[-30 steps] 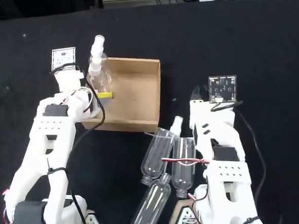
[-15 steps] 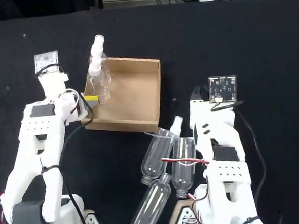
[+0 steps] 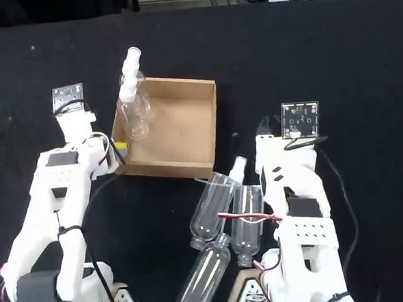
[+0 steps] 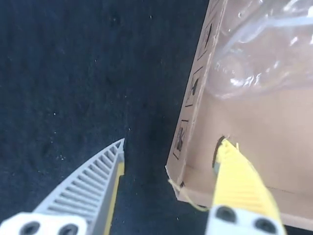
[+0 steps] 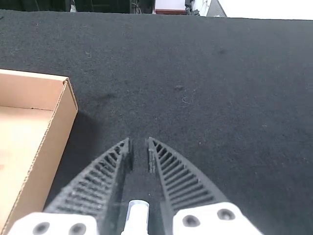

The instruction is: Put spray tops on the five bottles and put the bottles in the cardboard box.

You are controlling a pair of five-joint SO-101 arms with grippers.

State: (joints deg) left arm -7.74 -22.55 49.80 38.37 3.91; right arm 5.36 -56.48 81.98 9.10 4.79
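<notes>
The cardboard box [image 3: 187, 135] sits mid-table. Two clear bottles [image 3: 134, 112] with white spray tops lean upright in its far left corner, and their bodies are seen inside the box wall [image 4: 193, 93]. My left gripper [image 4: 172, 142] is open and straddles the box's left wall, yellow finger [image 4: 237, 178] inside, grey finger [image 4: 93, 186] outside, holding nothing; from above it [image 3: 118, 148] is just below the bottles. My right gripper [image 5: 138, 142] is shut over bare cloth to the right of the box [image 5: 29, 122].
Three clear bottles lie between the arms near the front: one [image 3: 211, 204] with a spray top [image 3: 238, 165], another [image 3: 247, 220] beside it, a third [image 3: 205, 270] nearest the front. Black cloth [image 3: 305, 55] spreads open at the back and right.
My left gripper has drawn back to the left and toward the front. The bottles stay leaning in the box corner. The right arm has not moved.
</notes>
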